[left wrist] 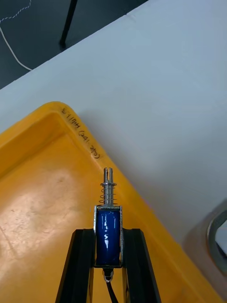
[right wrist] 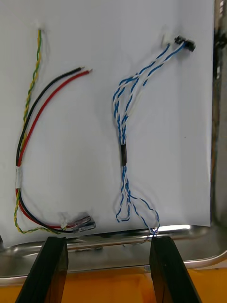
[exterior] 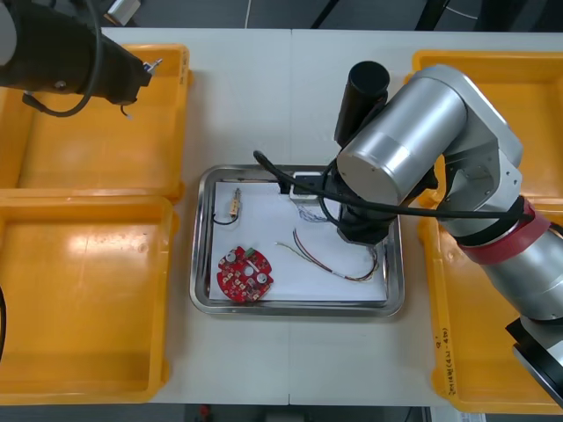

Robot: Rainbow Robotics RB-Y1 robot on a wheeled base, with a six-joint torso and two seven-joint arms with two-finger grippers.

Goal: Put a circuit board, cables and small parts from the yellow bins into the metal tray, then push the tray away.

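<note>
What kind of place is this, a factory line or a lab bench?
Probably a lab or workshop kitting bench: yellow bins flank a metal tray holding a red circuit board and cables. The left gripper holds a small metal part over one, and the right gripper hangs open above the tray.

Left pincer [left wrist: 108, 234] clamped, far left, right pincer [right wrist: 109, 241] spread, pointing down, centre.

Worktop [exterior: 290, 352]: light, matte surface. A thin seam [exterior: 291, 105] runs front to back down its middle. Beyond the far edge, dark floor [exterior: 220, 10]. A small grey box-shaped object [exterior: 123, 9] sits just past that edge, partly cut off. Left wrist view: a dark slanted leg [left wrist: 68, 23] stands on the floor, with a thin pale cord [left wrist: 12, 45] trailing near it.
</note>
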